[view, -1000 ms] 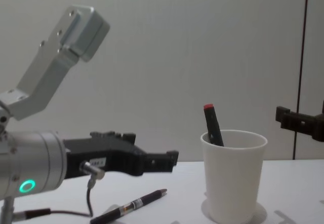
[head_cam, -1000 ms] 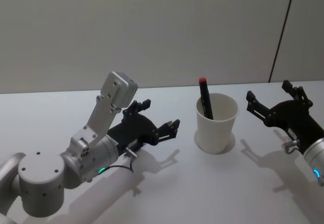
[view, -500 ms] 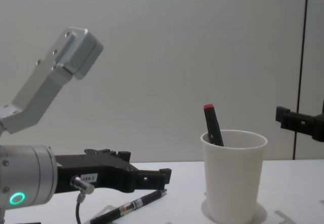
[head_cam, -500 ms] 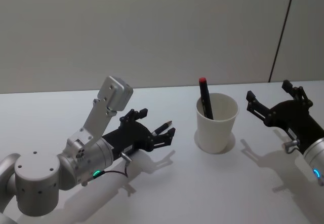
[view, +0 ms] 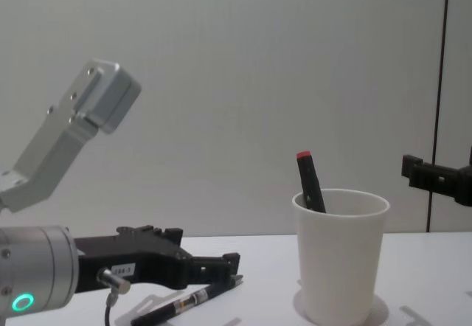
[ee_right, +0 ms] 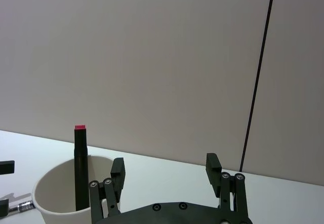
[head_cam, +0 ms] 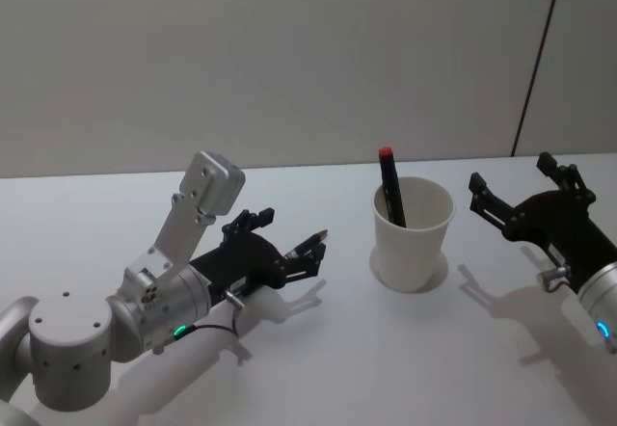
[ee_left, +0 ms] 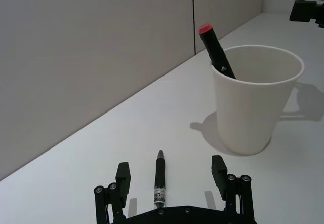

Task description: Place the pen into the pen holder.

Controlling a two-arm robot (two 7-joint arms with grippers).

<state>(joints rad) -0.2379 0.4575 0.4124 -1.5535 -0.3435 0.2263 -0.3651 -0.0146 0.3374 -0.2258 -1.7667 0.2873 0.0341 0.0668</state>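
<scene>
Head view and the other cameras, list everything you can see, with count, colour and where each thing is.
pen: one, black, lying on the table between the left gripper's fingers, touching neither
pen holder: one, white paper cup, upright, right of the pen
marker: one, black with red cap, leaning inside the pen holder
table: one, white
left gripper: one, black, open, low around the pen
right gripper: one, black, open, right of the pen holder
</scene>
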